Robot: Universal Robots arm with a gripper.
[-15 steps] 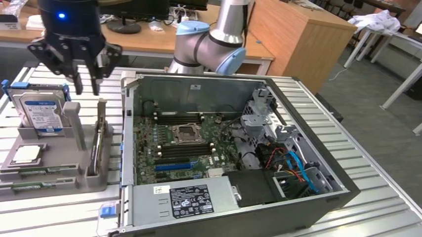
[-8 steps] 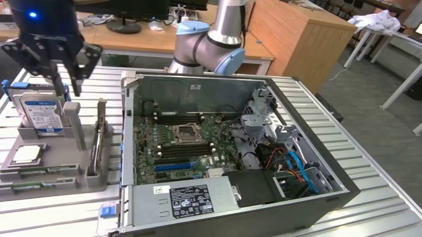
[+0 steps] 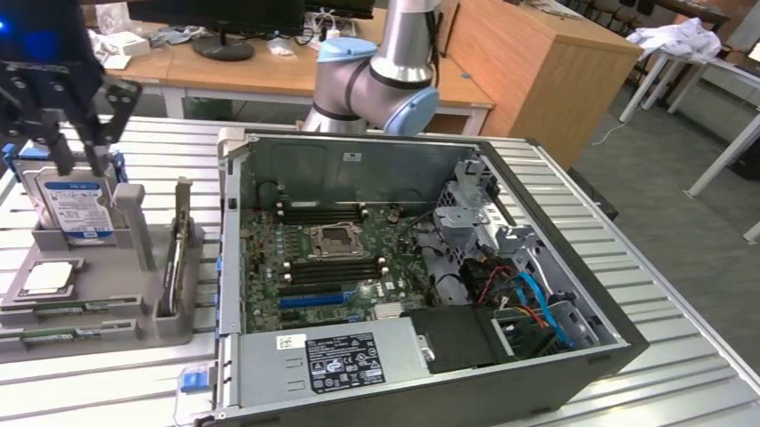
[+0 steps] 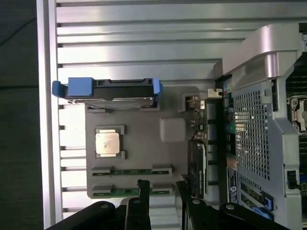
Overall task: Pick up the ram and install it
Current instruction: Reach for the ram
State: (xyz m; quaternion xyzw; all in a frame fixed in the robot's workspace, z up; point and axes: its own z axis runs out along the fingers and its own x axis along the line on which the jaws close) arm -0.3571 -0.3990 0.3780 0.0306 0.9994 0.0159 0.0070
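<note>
Green ram (image 4: 125,192) sits slotted in the grey tray (image 4: 144,139) on the worktop (image 4: 144,38), with the hand (image 4: 162,188) poised above it, spread and empty; this looks like the approach, and a grasp would need the fingers squared across the stick's thin edges.

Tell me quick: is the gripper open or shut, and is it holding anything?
Gripper: jaws open, holding nothing, above the grey parts tray.
</note>
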